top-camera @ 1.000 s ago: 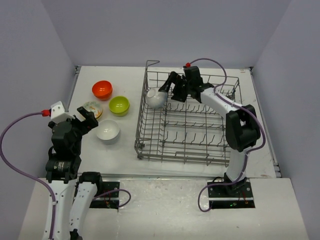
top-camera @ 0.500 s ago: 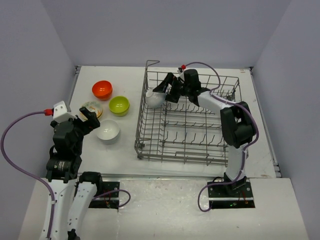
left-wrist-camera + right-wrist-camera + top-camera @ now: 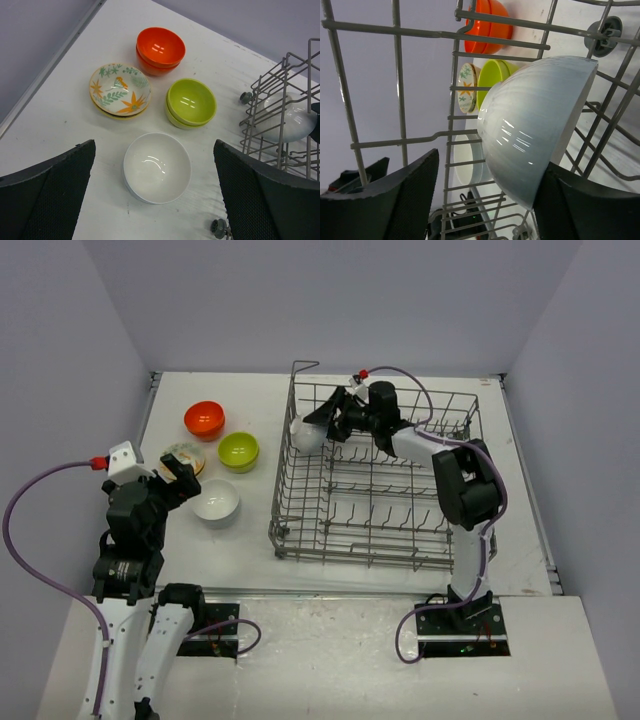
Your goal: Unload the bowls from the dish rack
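One white bowl [image 3: 305, 434] stands on edge in the far-left corner of the grey wire dish rack [image 3: 400, 540]. My right gripper [image 3: 328, 418] is open inside the rack, one finger on each side of this bowl [image 3: 535, 145]; the right finger [image 3: 590, 205] is close against its rim. Out on the table lie the orange bowls [image 3: 204, 419], the green bowls [image 3: 239, 450], the patterned bowls [image 3: 184, 456] and a white bowl [image 3: 216, 502]. My left gripper [image 3: 178, 478] is open and empty above the white bowl [image 3: 157, 167].
The orange [image 3: 160, 49], green [image 3: 191, 102] and patterned [image 3: 120, 90] bowls are each stacked in twos. The rack's left wall and a small wheel [image 3: 218, 226] are just right of the table's white bowl. The table's left edge rail [image 3: 50, 65] runs close by.
My right gripper has reached further left inside the rack, closing in around the white bowl, which shifted slightly left. The left arm has barely moved.
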Controlling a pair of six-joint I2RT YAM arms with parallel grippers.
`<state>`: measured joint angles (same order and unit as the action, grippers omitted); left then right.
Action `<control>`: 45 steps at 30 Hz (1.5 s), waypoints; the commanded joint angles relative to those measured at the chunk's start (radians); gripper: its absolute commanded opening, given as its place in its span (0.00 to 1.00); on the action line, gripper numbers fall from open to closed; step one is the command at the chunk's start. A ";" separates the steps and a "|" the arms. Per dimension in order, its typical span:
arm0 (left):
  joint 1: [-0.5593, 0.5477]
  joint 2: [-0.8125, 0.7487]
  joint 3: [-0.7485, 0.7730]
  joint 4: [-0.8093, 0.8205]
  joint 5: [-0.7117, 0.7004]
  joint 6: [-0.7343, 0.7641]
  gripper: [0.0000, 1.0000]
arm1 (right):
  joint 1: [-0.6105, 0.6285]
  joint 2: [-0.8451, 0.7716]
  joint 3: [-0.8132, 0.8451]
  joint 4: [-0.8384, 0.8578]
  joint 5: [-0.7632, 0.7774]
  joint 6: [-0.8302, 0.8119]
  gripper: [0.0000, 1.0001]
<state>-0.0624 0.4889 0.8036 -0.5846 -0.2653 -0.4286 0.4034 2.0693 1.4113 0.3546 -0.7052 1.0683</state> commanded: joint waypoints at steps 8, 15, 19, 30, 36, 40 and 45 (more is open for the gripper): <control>-0.008 0.010 -0.011 0.051 0.011 0.021 1.00 | 0.002 0.034 -0.023 0.242 -0.100 0.102 0.28; -0.008 0.017 -0.011 0.054 0.017 0.021 1.00 | 0.002 0.049 -0.025 0.271 -0.111 0.119 0.03; -0.008 0.017 -0.011 0.055 0.020 0.022 1.00 | 0.000 0.049 -0.025 0.279 -0.117 0.119 0.00; -0.008 0.177 0.192 -0.041 0.110 -0.001 1.00 | 0.003 -0.242 -0.084 0.108 -0.091 -0.166 0.00; -0.011 0.332 0.388 -0.063 0.230 -0.027 1.00 | 0.008 -0.431 -0.051 -0.219 -0.025 -0.483 0.00; -0.069 0.466 0.529 -0.084 0.250 -0.044 1.00 | 0.060 -0.540 0.011 -0.472 0.085 -0.729 0.00; -0.207 0.574 0.727 -0.127 0.216 -0.062 1.00 | 0.214 -0.620 0.110 -0.774 0.284 -1.106 0.00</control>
<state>-0.2207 1.0332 1.4284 -0.6769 -0.0666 -0.4709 0.5175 1.5013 1.4456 -0.1719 -0.5743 0.3313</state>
